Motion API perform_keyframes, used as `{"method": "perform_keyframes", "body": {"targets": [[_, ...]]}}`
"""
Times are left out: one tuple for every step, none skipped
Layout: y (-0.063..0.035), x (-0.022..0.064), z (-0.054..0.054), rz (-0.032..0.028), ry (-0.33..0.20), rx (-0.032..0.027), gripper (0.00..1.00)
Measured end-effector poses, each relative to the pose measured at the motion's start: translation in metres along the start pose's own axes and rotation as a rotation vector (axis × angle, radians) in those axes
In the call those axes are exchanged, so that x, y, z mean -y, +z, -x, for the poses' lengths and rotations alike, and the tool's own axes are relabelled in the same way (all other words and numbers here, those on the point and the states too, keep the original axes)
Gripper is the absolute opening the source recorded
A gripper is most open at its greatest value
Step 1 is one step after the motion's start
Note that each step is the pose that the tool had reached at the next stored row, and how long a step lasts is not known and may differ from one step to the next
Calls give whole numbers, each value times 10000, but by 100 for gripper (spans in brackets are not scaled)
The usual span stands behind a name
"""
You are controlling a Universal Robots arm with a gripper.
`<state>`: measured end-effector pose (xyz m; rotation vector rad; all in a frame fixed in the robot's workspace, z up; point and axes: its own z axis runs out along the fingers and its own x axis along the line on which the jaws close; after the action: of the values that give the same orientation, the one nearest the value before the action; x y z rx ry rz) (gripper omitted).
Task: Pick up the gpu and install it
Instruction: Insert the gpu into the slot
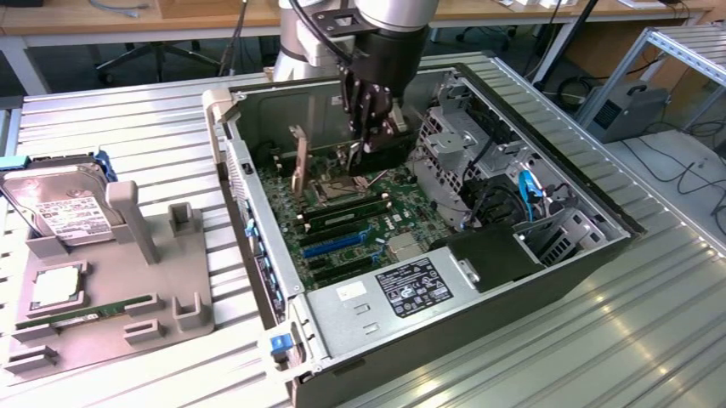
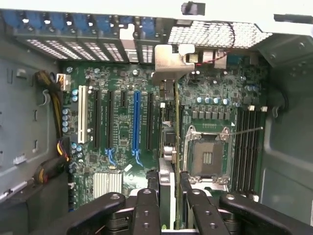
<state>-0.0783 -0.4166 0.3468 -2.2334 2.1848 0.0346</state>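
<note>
Surface of ribbed metal carries everything I see, and the biggest thing on it is the open computer case, lying on its side and taking up the middle and the stretch toward the exterior view's right. Inside it I see the green motherboard with its row of expansion slots, one of them a blue slot, and the bare processor socket with dark memory slots alongside. A power supply with a label sits at the case's near end, and a metal drive cage stands at the case's right end in the exterior view.

Toward the exterior view's left edge of the surface rests a grey holder tray. A hard drive with a white label stands in it, and a narrow green memory stick lies in a groove nearer the front.

My arm reaches down into the case from the far side. The pincer is closed on the gpu, which I see edge-on in the wrist view: a thin dark card held upright between the fingers, its silvery bracket reaching the case's rear slot wall. The card hangs over the motherboard, between the expansion slots and the processor socket; I cannot tell whether it touches the board.
</note>
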Motion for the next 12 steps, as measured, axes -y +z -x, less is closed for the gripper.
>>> {"method": "perform_keyframes", "body": {"targets": [[5, 0, 0, -5, 170, 0, 27], [11, 0, 0, -9, 322, 1, 27], [17, 0, -1, -11, 395, 2, 27], [20, -1, -6, -10, 398, 0, 27], [23, -1, -13, -10, 397, -1, 27], [27, -1, -29, -11, 397, 1, 27], [30, -1, -43, -11, 396, 1, 27], [32, -1, -53, -11, 396, 1, 27], [34, -2, -59, -12, 396, 2, 27], [35, -2, -61, -12, 398, 4, 27], [34, -1, -62, -12, 396, 1, 27], [34, -1, -62, -12, 397, 2, 27]]}}
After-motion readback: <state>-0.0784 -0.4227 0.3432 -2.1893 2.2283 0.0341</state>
